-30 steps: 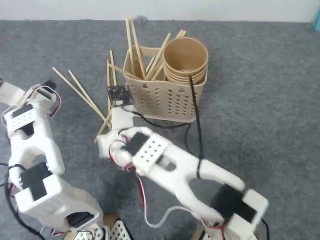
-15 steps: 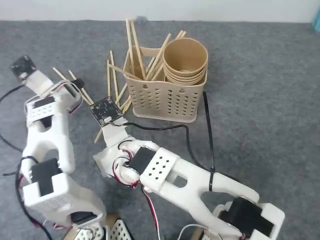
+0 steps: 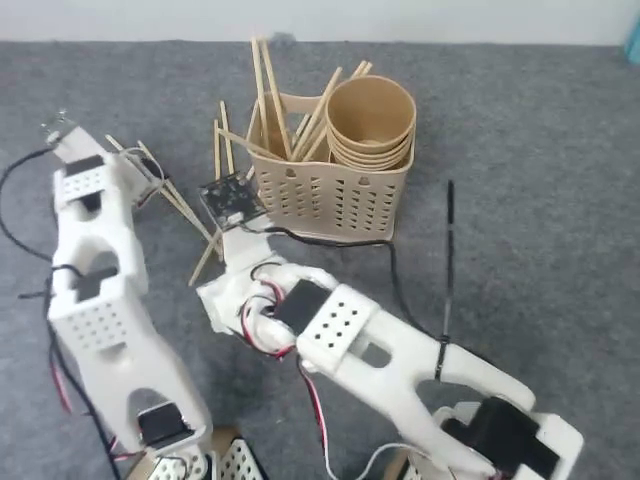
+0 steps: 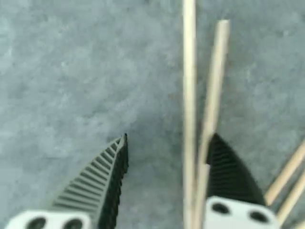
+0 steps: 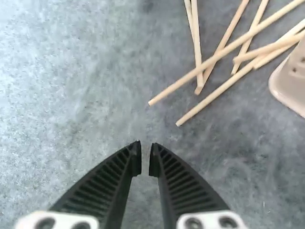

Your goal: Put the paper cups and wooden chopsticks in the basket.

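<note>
High view, grey table (image 3: 540,130), basket (image 3: 335,200) mid-table, pale band (image 3: 400,20) beyond

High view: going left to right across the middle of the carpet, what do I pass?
left arm → loose chopsticks → basket → black cable

Two wooden chopsticks (image 4: 189,95) by the left hand (image 4: 170,138) are blurred and run past the frame edges. In the right wrist view the basket (image 5: 289,88) is cut down to one corner, and the loose chopsticks (image 5: 224,47) lose their far ends.
</note>
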Tool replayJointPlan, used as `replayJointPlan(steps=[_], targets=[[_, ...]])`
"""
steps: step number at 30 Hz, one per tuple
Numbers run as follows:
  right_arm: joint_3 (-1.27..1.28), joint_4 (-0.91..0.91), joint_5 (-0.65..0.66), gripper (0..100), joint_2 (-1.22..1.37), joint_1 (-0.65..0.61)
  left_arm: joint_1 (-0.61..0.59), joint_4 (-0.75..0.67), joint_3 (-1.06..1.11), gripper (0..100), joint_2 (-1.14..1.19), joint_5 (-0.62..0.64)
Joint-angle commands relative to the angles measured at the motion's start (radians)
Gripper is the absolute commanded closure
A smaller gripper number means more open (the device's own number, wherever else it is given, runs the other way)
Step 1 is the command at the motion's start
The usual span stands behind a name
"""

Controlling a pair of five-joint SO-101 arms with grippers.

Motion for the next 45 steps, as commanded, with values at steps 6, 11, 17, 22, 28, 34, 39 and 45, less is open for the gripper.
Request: replayJointPlan(steps=[6,11,17,22,28,34,39,45], targets=[[0.02,-0.015,0.015,95.3,-0.108,0.016,-0.003,0.249,-0.47,92,0.222,0.005],[0.021,-0.015,0.017,95.2,-0.108,0.015,-0.003,0.35,-0.619,99,0.305,0.003],[0.025,-0.015,0.017,95.1,-0.108,0.008,-0.003,0.399,-0.665,99,0.328,0.003],[0.025,-0.015,0.018,95.1,-0.107,0.002,-0.003,0.433,-0.67,99,0.325,0.002],[0.025,-0.015,0.018,95.1,-0.107,0.002,-0.005,0.525,-0.713,99,0.249,0.0],[0.026,-0.015,0.018,95.1,-0.107,0.002,0.012,0.534,-0.711,99,0.084,0.0],[0.026,-0.015,0.018,95.1,-0.107,0.002,0.032,0.534,-0.711,99,-0.026,0.0],[0.026,-0.015,0.018,95.1,-0.107,0.002,0.12,0.534,-0.719,99,-0.201,-0.103]])
